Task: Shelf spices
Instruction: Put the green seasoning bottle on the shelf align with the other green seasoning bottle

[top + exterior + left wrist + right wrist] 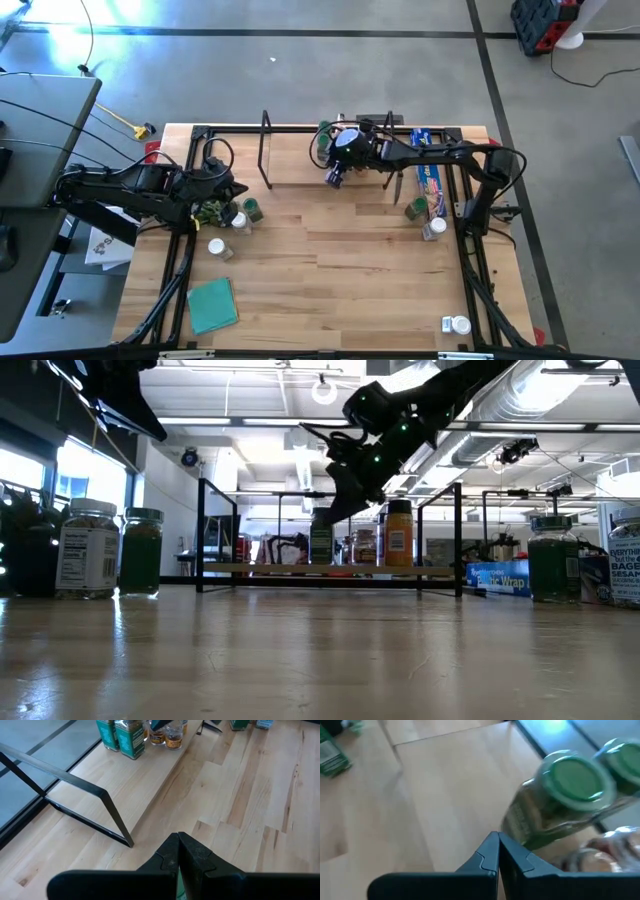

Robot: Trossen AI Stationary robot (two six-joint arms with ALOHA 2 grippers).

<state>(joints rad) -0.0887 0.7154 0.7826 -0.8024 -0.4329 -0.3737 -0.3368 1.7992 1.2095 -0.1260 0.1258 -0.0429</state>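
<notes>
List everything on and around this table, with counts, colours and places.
Shelf: one, light wood, black end frames, far middle of table.
Jars on shelf: at least four, some green lids.
Jars by left edge: three, green and white lids.
Jars on right side: three, one green lid, two white.
Box: one, blue, right of shelf.
Square: one, teal, near left corner.
Left gripper: shut, by left jars.
Right gripper: shut, over shelf.
</notes>
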